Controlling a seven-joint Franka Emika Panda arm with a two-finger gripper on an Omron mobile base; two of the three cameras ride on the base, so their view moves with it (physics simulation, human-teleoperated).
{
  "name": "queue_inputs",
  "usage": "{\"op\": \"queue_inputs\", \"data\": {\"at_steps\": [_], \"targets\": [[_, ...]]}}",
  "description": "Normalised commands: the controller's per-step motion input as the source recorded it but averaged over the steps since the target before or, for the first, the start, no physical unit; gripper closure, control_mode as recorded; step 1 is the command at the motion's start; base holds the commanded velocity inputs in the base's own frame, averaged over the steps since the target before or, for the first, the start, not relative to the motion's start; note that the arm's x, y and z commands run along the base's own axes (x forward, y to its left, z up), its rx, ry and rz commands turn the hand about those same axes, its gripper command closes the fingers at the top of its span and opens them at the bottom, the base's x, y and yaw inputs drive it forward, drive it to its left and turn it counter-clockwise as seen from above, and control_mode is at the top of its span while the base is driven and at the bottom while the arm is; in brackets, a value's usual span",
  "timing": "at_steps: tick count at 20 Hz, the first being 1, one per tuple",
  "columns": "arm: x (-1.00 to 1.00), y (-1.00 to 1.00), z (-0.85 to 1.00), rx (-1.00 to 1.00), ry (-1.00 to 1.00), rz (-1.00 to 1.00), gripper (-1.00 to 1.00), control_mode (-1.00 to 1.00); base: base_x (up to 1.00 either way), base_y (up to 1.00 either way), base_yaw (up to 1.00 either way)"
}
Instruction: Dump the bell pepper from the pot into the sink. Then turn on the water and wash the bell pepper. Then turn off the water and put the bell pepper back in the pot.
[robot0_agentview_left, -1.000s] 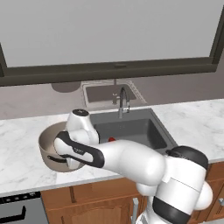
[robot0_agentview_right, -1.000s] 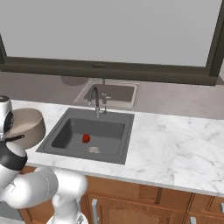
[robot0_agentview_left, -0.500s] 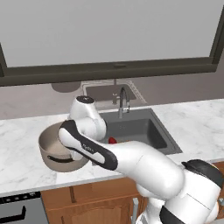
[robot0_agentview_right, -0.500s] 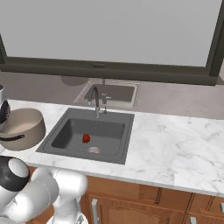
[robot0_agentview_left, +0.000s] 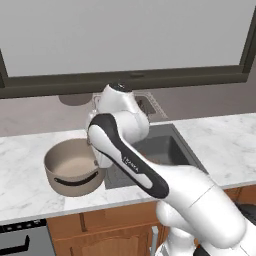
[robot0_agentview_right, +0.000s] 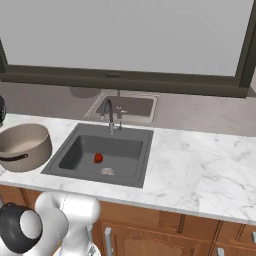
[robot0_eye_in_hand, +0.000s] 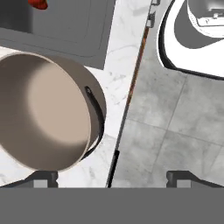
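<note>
The beige pot (robot0_agentview_right: 22, 145) stands upright on the marble counter, left of the dark grey sink (robot0_agentview_right: 80, 150), and nothing lies inside it. In the basin the small red bell pepper (robot0_agentview_right: 98, 158) rests near the round drain (robot0_agentview_right: 106, 171). In the hand view the pot (robot0_eye_in_hand: 43, 118) lies below with its dark handle (robot0_eye_in_hand: 97, 120) toward the counter's front edge, and the bell pepper (robot0_eye_in_hand: 38, 3) shows at the top in the sink (robot0_eye_in_hand: 65, 22). My gripper (robot0_eye_in_hand: 111, 179) hangs above the pot's front side, open, with nothing between its fingertips (robot0_eye_in_hand: 43, 177). My arm hides part of the sink (robot0_agentview_left: 170, 147) beside the pot (robot0_agentview_left: 72, 167).
The curved grey faucet (robot0_agentview_right: 107, 112) rises at the sink's back edge. Behind it the shiny wall under the window shows a reflection of the sink. Marble counter (robot0_agentview_right: 200, 170) stretches to the right. Wooden cabinets (robot0_agentview_right: 165, 230) stand below, with grey floor tiles (robot0_eye_in_hand: 175, 118) in front.
The jaws have spread wide and let go of the pot, which stays upright on the counter. The arm has risen away from it.
</note>
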Motion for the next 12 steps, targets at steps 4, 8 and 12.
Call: {"op": "queue_inputs", "data": {"at_steps": [4,8,12], "targets": [[-0.58,-0.99,0.45,0.13,0.01,-0.08,-1.0,-1.0,0.0,0.0,0.0],[-0.56,-1.0,0.21,0.21,0.03,-0.19,-1.0,-1.0,0.0,0.0,0.0],[-0.51,-1.0,0.03,0.19,0.0,-0.22,-1.0,-1.0,0.0,0.0,0.0]]}}
